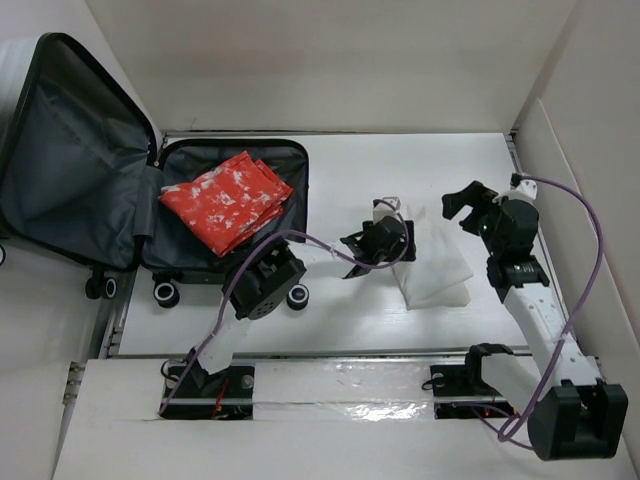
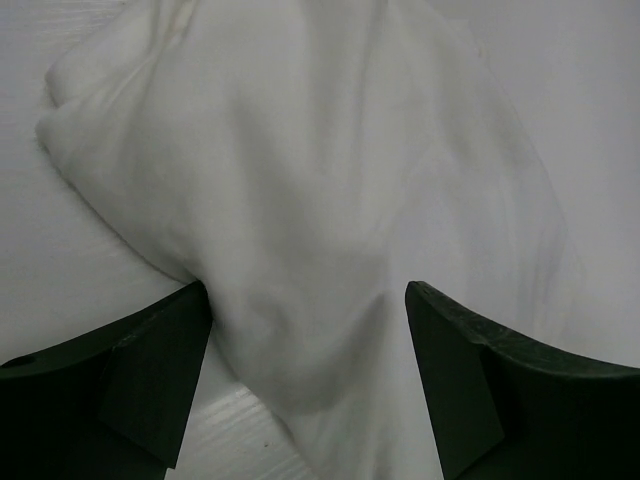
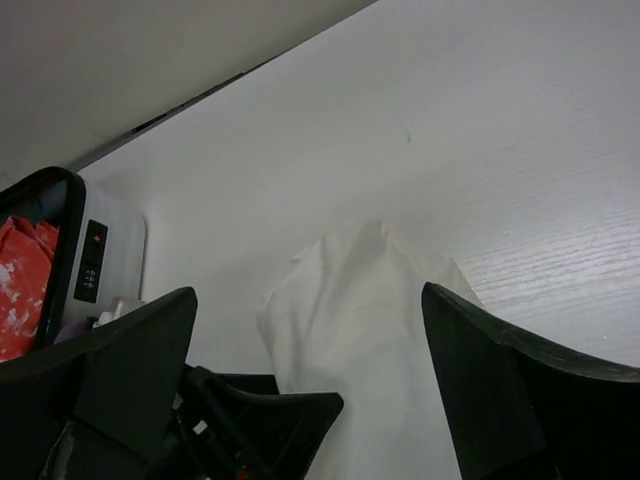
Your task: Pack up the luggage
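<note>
Straddling the white cloth (image 2: pixel 330 180) with jaws parted, the left gripper (image 2: pixel 308 300) is set to pinch it; the right gripper (image 3: pixel 308 295) hangs released nearby; the luggage (image 1: pixel 70 150) lies open at left, red patterned cloth (image 1: pixel 228 198) inside.

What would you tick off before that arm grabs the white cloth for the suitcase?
1. The luggage is open: ok, its lid is laid back and the lining shows.
2. Room inside: looks ok, only a folded red cloth lies in one half.
3. The white cloth sits between the fingers of the left end effector: ok, they straddle a fold.
4. The left end effector is shut on it: not ok, it is open.
5. The right end effector is out of the way: ok, open and apart from the cloth.
</note>
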You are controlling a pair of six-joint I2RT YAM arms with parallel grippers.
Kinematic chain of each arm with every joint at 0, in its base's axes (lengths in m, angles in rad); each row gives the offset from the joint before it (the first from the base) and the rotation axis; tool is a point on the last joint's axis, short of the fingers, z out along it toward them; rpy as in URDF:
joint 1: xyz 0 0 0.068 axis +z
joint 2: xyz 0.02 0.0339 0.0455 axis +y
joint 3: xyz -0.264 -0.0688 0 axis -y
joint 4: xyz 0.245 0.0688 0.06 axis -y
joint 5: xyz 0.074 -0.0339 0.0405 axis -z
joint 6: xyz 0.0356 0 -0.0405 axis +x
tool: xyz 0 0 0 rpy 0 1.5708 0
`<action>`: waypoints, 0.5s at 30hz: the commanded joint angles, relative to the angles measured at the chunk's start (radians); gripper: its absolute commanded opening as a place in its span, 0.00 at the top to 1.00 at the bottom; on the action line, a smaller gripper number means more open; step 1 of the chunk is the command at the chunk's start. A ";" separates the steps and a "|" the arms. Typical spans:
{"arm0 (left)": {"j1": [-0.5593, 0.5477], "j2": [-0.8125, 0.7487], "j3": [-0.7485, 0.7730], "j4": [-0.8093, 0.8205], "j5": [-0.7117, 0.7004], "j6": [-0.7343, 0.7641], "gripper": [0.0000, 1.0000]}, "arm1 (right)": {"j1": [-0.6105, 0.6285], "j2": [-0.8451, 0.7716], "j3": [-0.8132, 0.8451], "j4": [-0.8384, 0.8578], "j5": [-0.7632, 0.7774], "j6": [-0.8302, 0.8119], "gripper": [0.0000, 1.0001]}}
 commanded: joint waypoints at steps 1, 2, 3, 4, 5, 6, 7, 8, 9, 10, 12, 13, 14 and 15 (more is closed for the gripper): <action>-0.031 0.053 0.063 -0.181 -0.087 0.036 0.26 | -0.005 -0.081 0.002 -0.009 -0.025 -0.024 0.00; -0.031 0.080 0.083 -0.208 -0.095 0.038 0.29 | -0.005 -0.115 -0.010 -0.003 -0.031 -0.025 0.00; -0.040 0.093 0.116 -0.219 -0.103 0.041 0.31 | -0.005 -0.129 -0.015 0.002 -0.035 -0.028 0.00; -0.040 0.100 0.129 -0.226 -0.109 0.042 0.35 | -0.005 -0.141 -0.014 -0.008 -0.041 -0.033 0.00; -0.040 0.114 0.137 -0.224 -0.110 0.045 0.39 | -0.005 -0.150 -0.010 -0.017 -0.046 -0.045 0.00; -0.040 0.119 0.152 -0.221 -0.115 0.054 0.56 | -0.005 -0.168 -0.004 -0.027 -0.049 -0.048 0.00; -0.040 0.119 0.160 -0.213 -0.124 0.060 0.75 | -0.005 -0.178 -0.004 -0.038 -0.058 -0.050 0.00; -0.040 0.119 0.167 -0.212 -0.133 0.071 0.83 | -0.005 -0.185 -0.007 -0.037 -0.066 -0.050 0.00; -0.040 0.116 0.189 -0.213 -0.140 0.082 0.91 | -0.005 -0.201 -0.021 -0.031 -0.077 -0.050 0.00; -0.031 0.105 0.199 -0.206 -0.134 0.111 1.00 | -0.005 -0.207 -0.032 -0.003 -0.099 -0.048 0.00; -0.019 0.091 0.244 -0.221 -0.134 0.140 1.00 | -0.005 -0.218 -0.053 0.026 -0.121 -0.044 0.01; -0.006 0.081 0.259 -0.233 -0.135 0.171 1.00 | -0.005 -0.222 -0.072 0.049 -0.136 -0.042 0.01; -0.006 0.052 0.273 -0.256 -0.147 0.192 1.00 | -0.005 -0.224 -0.076 0.052 -0.143 -0.039 0.01; 0.004 0.032 0.291 -0.268 -0.156 0.211 1.00 | -0.005 -0.222 -0.079 0.055 -0.149 -0.041 0.01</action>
